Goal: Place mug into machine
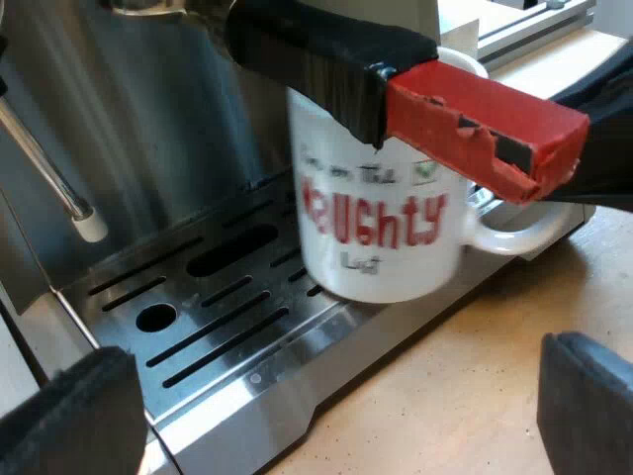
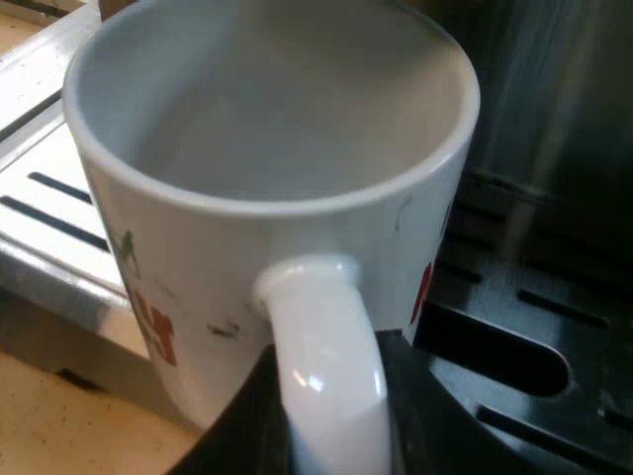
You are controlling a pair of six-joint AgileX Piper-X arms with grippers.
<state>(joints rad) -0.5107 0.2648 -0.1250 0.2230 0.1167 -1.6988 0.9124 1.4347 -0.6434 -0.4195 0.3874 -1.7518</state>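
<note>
Espresso machine [image 1: 148, 99] [image 2: 554, 119]: the steel front panel stands behind its slotted drip tray [image 1: 227, 327] [image 2: 534, 336]. The tray's front lip meets the light wooden desk [image 1: 475, 396] [image 2: 49, 416].

Mug [image 1: 381, 237] [image 2: 267, 129]: white with red lettering, upright or nearly so, over the slotted tray near its front lip and below the holder. We cannot tell whether its base touches the grate or sits just clear of it. Its inside shows plain white. Taking the lettered face in the left wrist view as 6 o'clock on the rim, the mug's handle [image 1: 514, 233] [image 2: 331, 366] sits at about 3 o'clock.

Holder [image 1: 316, 54]: locked into the machine's front. Its dark handle runs out above the mug, and the red end [image 1: 485, 124] overhangs the rim at about 3 o'clock on the same dial.

Right hand [image 2: 331, 435]: clenched on the mug's handle, with one black finger [image 2: 237, 435] pressed against each side of the loop.

Left hand [image 1: 326, 416]: released and grasping nothing. Its fingers [image 1: 74, 416] are spread wide over the tray's lip and the desk, well apart from the mug.

Steam wand [image 1: 59, 173]: a slanted metal tube with a white tip [image 1: 89, 226], hanging above the tray, apart from the mug.
</note>
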